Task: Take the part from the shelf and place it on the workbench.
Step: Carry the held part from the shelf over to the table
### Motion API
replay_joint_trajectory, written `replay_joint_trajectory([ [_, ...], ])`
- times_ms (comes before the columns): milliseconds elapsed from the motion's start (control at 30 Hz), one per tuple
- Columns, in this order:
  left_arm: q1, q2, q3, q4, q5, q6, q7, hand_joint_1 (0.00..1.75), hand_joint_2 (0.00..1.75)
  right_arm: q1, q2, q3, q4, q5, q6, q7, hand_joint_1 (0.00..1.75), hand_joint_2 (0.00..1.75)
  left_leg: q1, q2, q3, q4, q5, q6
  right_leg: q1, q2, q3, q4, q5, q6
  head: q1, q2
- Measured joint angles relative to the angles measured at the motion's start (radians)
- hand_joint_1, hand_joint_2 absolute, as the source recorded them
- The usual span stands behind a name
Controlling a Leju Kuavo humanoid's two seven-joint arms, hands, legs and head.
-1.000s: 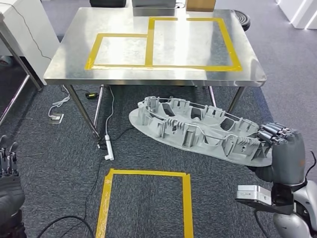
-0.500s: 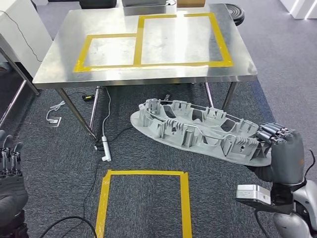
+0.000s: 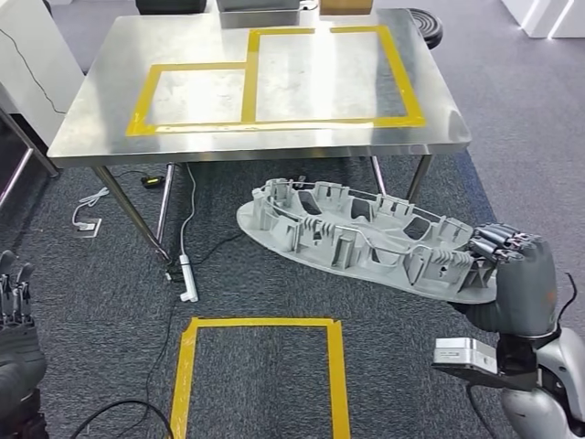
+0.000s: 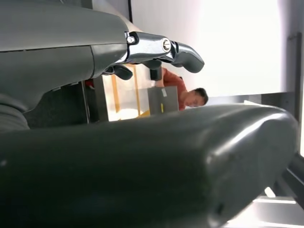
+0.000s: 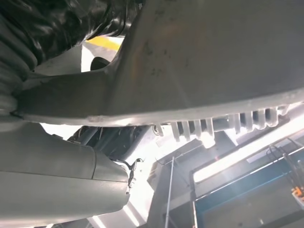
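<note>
Right robot hand (image 3: 514,274) grips part (image 3: 358,240) | long axis left-right, near level

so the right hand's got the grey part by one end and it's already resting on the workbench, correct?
Not resting on it. The head view shows the right hand holding the part by one end, but the part hangs in the air over the carpet, in front of the workbench and lower than its top. It has not been set down yet.
</note>
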Motion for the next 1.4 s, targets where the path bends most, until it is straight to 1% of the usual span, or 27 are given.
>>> replay_joint_trajectory([
  [33, 0.000, 0.000, 0.000, 0.000, 0.000, 0.000, 0.000, 0.00, 0.00, -0.001, 0.000, 0.000, 0.000, -0.001, 0.000, 0.000, 1.75, 1.75, 0.004, 0.001, 0.006, -0.007, 0.001, 0.002, -0.001, -0.001, -0.019, 0.037, -0.019, 0.004, 0.002, 0.000],
  [100, -0.001, 0.000, -0.001, 0.000, 0.000, -0.002, 0.000, 0.00, 0.00, -0.003, 0.000, 0.000, 0.000, -0.002, 0.000, -0.001, 1.75, 1.75, 0.004, 0.002, 0.011, -0.008, -0.003, 0.006, -0.004, -0.002, -0.088, 0.159, -0.066, 0.012, 0.005, 0.000],
  [133, -0.001, 0.000, -0.001, 0.001, 0.000, -0.002, 0.000, 0.00, 0.00, -0.003, 0.000, 0.000, 0.000, -0.002, 0.000, -0.001, 1.75, 1.75, 0.005, 0.002, 0.013, -0.008, -0.006, 0.007, -0.005, -0.002, -0.124, 0.214, -0.079, 0.015, 0.006, 0.000],
  [167, -0.001, 0.000, -0.002, 0.001, 0.000, -0.002, 0.000, 0.00, 0.00, -0.002, 0.000, 0.000, 0.001, -0.002, 0.001, -0.001, 1.75, 1.75, 0.005, 0.002, 0.016, -0.008, -0.010, 0.007, -0.007, -0.003, -0.147, 0.242, -0.073, 0.019, 0.006, 0.000],
  [200, -0.001, 0.000, -0.002, 0.002, 0.000, -0.002, 0.000, 0.00, 0.00, -0.002, 0.000, 0.000, 0.001, -0.002, 0.001, -0.001, 1.75, 1.75, 0.006, 0.002, 0.021, -0.007, -0.014, 0.005, -0.009, -0.004, -0.152, 0.232, -0.049, 0.021, 0.005, 0.000],
  [267, -0.001, 0.000, -0.004, 0.003, 0.000, -0.002, 0.000, 0.00, 0.00, -0.003, 0.000, 0.000, 0.002, -0.001, 0.001, -0.001, 1.75, 1.75, 0.008, 0.002, 0.034, -0.004, -0.026, -0.003, -0.012, -0.009, -0.113, 0.122, 0.032, 0.024, 0.006, 0.000],
  [333, -0.002, 0.001, -0.006, 0.003, 0.000, -0.002, 0.000, 0.00, 0.00, -0.009, 0.000, 0.001, 0.003, -0.002, 0.002, -0.001, 1.75, 1.75, 0.006, 0.001, 0.040, 0.002, -0.038, -0.015, -0.010, -0.014, -0.063, 0.021, 0.070, 0.020, 0.007, 0.000],
  [367, -0.003, 0.002, -0.006, 0.003, 0.001, -0.002, 0.000, 0.00, 0.00, -0.011, 0.000, 0.001, 0.003, -0.002, 0.002, -0.001, 1.75, 1.75, 0.004, 0.001, 0.040, 0.005, -0.041, -0.020, -0.008, -0.015, -0.051, -0.001, 0.069, 0.014, 0.005, 0.000],
  [500, -0.007, 0.005, -0.009, 0.003, 0.002, -0.005, -0.001, 0.00, 0.00, -0.013, 0.000, 0.002, 0.003, -0.002, 0.008, -0.001, 1.75, 1.75, 0.004, 0.002, 0.035, 0.022, -0.057, -0.039, -0.010, -0.011, -0.038, -0.012, 0.057, -0.017, -0.003, 0.000],
  [567, -0.009, 0.008, -0.010, 0.004, 0.002, -0.005, -0.001, 0.00, 0.00, -0.014, 0.000, 0.002, 0.003, -0.003, 0.009, -0.001, 1.75, 1.75, 0.006, 0.002, -0.009, 0.113, -0.100, -0.049, -0.012, -0.011, -0.028, -0.015, 0.052, -0.028, -0.007, 0.000],
  [633, -0.009, 0.010, -0.011, 0.005, 0.003, -0.005, -0.001, 0.00, 0.00, -0.015, 0.000, 0.003, 0.003, -0.003, 0.010, -0.001, 1.75, 1.75, 0.008, 0.002, -0.083, 0.248, -0.147, -0.054, -0.010, -0.011, -0.021, -0.015, 0.046, -0.035, -0.009, 0.000],
  [667, -0.009, 0.010, -0.012, 0.006, 0.003, -0.005, -0.001, 0.00, 0.00, -0.014, 0.000, 0.004, 0.003, -0.003, 0.011, -0.001, 1.75, 1.75, 0.009, 0.002, -0.110, 0.288, -0.150, -0.054, -0.009, -0.010, -0.017, -0.015, 0.042, -0.036, -0.009, 0.000],
  [700, -0.009, 0.011, -0.012, 0.007, 0.003, -0.005, -0.001, 0.00, 0.00, -0.013, 0.000, 0.004, 0.003, -0.003, 0.012, -0.001, 1.75, 1.75, 0.008, 0.002, -0.119, 0.291, -0.132, -0.052, -0.008, -0.008, -0.011, -0.015, 0.038, -0.036, -0.010, 0.000],
  [767, -0.009, 0.012, -0.012, 0.008, 0.003, -0.005, -0.001, 0.00, 0.00, -0.012, 0.000, 0.005, 0.003, -0.003, 0.013, -0.002, 1.75, 1.75, 0.006, 0.001, -0.085, 0.188, -0.048, -0.040, -0.005, -0.005, 0.005, -0.015, 0.028, -0.035, -0.010, 0.000],
  [833, -0.009, 0.013, -0.012, 0.008, 0.003, -0.005, -0.001, 0.00, 0.00, -0.013, 0.000, 0.005, 0.004, -0.004, 0.013, -0.002, 1.75, 1.75, 0.001, 0.000, -0.035, 0.073, 0.004, -0.024, -0.002, -0.003, 0.016, -0.016, 0.018, -0.028, -0.008, 0.000],
  [867, -0.010, 0.014, -0.013, 0.008, 0.003, -0.005, -0.001, 0.00, 0.00, -0.014, 0.000, 0.004, 0.004, -0.004, 0.013, -0.002, 1.75, 1.75, -0.002, 0.000, -0.021, 0.041, 0.007, -0.018, -0.002, -0.002, 0.017, -0.017, 0.015, -0.023, -0.008, 0.000],
  [933, -0.010, 0.014, -0.013, 0.008, 0.003, -0.005, -0.003, 0.00, 0.00, -0.015, 0.000, 0.004, 0.004, -0.005, 0.013, -0.001, 1.75, 1.75, -0.006, -0.001, -0.013, 0.020, -0.004, -0.012, -0.003, -0.002, 0.015, -0.020, 0.014, -0.012, -0.008, 0.000],
  [1000, -0.010, 0.014, -0.013, 0.008, 0.004, -0.005, -0.004, 0.00, 0.00, -0.014, 0.000, 0.004, 0.004, -0.004, 0.013, -0.001, 1.75, 1.75, 0.000, -0.001, -0.002, 0.003, -0.004, -0.009, -0.004, -0.004, 0.010, -0.015, 0.005, -0.001, -0.006, 0.000],
  [1033, -0.011, 0.014, -0.013, 0.008, 0.005, -0.005, -0.004, 0.00, 0.00, -0.015, 0.000, 0.003, 0.004, -0.004, 0.013, -0.002, 1.75, 1.75, 0.004, -0.001, 0.006, -0.004, -0.004, -0.006, -0.004, -0.005, -0.003, 0.010, -0.009, 0.005, -0.004, 0.000],
  [1067, -0.012, 0.014, -0.013, 0.008, 0.006, -0.005, -0.004, 0.00, 0.00, -0.016, 0.000, 0.003, 0.004, -0.005, 0.013, -0.002, 1.75, 1.75, 0.007, 0.000, 0.013, -0.010, -0.005, -0.002, -0.004, -0.006, -0.028, 0.056, -0.028, 0.009, -0.002, 0.000],
  [1133, -0.013, 0.014, -0.013, 0.009, 0.006, -0.006, -0.004, 0.00, 0.00, -0.018, 0.000, 0.003, 0.004, -0.008, 0.015, -0.002, 1.75, 1.75, 0.007, 0.000, 0.020, -0.010, -0.012, 0.003, -0.005, -0.007, -0.104, 0.183, -0.069, 0.016, 0.001, 0.000],
  [1167, -0.013, 0.014, -0.013, 0.009, 0.006, -0.006, -0.004, 0.00, 0.00, -0.019, 0.000, 0.003, 0.004, -0.008, 0.017, -0.001, 1.75, 1.75, 0.007, 0.000, 0.024, -0.010, -0.016, 0.004, -0.006, -0.007, -0.138, 0.229, -0.074, 0.019, 0.001, 0.000],
  [1200, -0.013, 0.014, -0.013, 0.009, 0.007, -0.006, -0.004, 0.00, 0.00, -0.019, 0.000, 0.004, 0.004, -0.009, 0.020, -0.001, 1.75, 1.75, 0.007, 0.000, 0.029, -0.010, -0.021, 0.003, -0.007, -0.007, -0.156, 0.242, -0.061, 0.022, 0.001, 0.000],
  [1233, -0.013, 0.014, -0.013, 0.009, 0.007, -0.006, -0.004, 0.00, 0.00, -0.021, 0.000, 0.004, 0.005, -0.009, 0.025, 0.001, 1.75, 1.75, 0.008, -0.001, 0.036, -0.009, -0.027, 0.001, -0.008, -0.008, -0.155, 0.218, -0.028, 0.023, 0.002, 0.000],
  [1300, -0.013, 0.014, -0.014, 0.009, 0.009, -0.007, -0.004, 0.00, 0.00, -0.027, 0.000, 0.005, 0.006, -0.010, 0.031, 0.002, 1.75, 1.75, 0.009, -0.002, 0.051, -0.006, -0.042, -0.007, -0.010, -0.011, -0.111, 0.102, 0.051, 0.024, 0.002, 0.000],
  [1333, -0.014, 0.014, -0.014, 0.009, 0.009, -0.007, -0.004, 0.00, 0.00, -0.032, 0.000, 0.006, 0.007, -0.010, 0.033, 0.003, 1.75, 1.75, 0.007, -0.002, 0.055, -0.002, -0.050, -0.013, -0.010, -0.013, -0.083, 0.045, 0.071, 0.021, 0.002, 0.000],
  [1400, -0.015, 0.014, -0.014, 0.009, 0.009, -0.008, -0.004, 0.00, 0.00, -0.040, 0.000, 0.008, 0.008, -0.011, 0.036, 0.005, 1.75, 1.75, 0.004, -0.003, 0.057, 0.002, -0.057, -0.024, -0.007, -0.013, -0.055, -0.001, 0.068, 0.007, 0.001, 0.000],
])
